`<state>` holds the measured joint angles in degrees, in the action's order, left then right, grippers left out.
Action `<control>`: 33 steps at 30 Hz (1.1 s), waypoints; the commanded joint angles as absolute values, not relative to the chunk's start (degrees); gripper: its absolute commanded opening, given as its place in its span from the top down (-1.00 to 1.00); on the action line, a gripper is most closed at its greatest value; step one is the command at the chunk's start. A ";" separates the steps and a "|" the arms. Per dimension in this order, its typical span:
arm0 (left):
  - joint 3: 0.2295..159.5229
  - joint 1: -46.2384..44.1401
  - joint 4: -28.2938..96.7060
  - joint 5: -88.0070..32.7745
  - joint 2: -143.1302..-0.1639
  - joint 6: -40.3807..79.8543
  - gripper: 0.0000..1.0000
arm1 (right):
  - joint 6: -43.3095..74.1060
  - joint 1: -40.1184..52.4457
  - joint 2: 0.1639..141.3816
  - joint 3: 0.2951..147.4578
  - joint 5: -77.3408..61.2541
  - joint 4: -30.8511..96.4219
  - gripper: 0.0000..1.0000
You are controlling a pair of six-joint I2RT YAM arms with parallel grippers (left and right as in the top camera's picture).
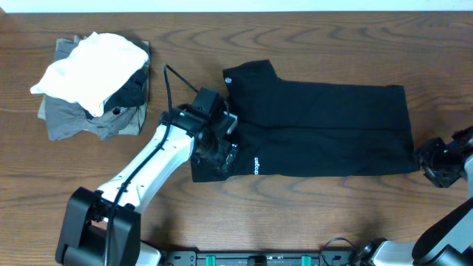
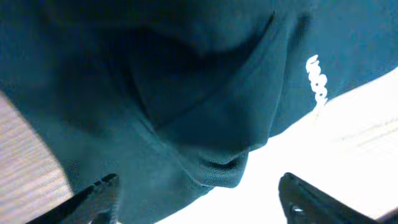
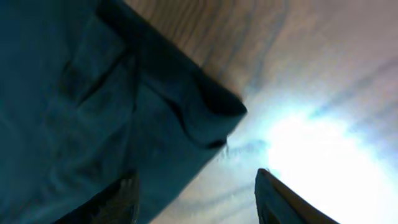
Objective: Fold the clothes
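You are viewing black shirt (image 1: pixel 325 125) lying on table (image 1: pixel 295 214); left gripper (image 2: pixel 198 182) hovering open over its edge, right gripper (image 3: pixel 198 177) open beside corner.

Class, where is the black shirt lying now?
Overhead, the black shirt lies centre-frame, right of the garment pile, its left end under the left pincer, its right end beside the right pincer.

Your left arm (image 1: pixel 157 164), lower left of the frame, has a white link, a boxy black base (image 1: pixel 96 230) and a thin black cable (image 1: pixel 166 70). Your right arm (image 1: pixel 446 230), lower right, looks pale with a black wrist. 2 dark tapered fingers (image 2: pixel 99 198) show in each wrist view.
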<state>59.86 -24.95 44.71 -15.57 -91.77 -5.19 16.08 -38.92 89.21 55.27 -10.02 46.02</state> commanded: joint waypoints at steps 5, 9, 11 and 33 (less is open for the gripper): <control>58.67 -24.93 41.17 -23.42 -95.92 -5.50 0.05 | 17.15 -38.06 89.76 45.84 -17.96 30.74 -0.05; 58.67 -24.93 41.28 -24.10 -97.14 -5.50 0.46 | 17.10 -38.06 89.76 43.42 -18.46 28.47 0.14; 58.65 -24.93 41.80 -24.08 -97.30 -5.50 0.87 | 17.04 -38.09 89.76 43.07 -18.44 29.02 0.29; 58.78 -16.19 52.47 -14.52 -97.30 -5.37 0.89 | 18.20 -43.51 86.28 55.29 -3.84 50.04 0.42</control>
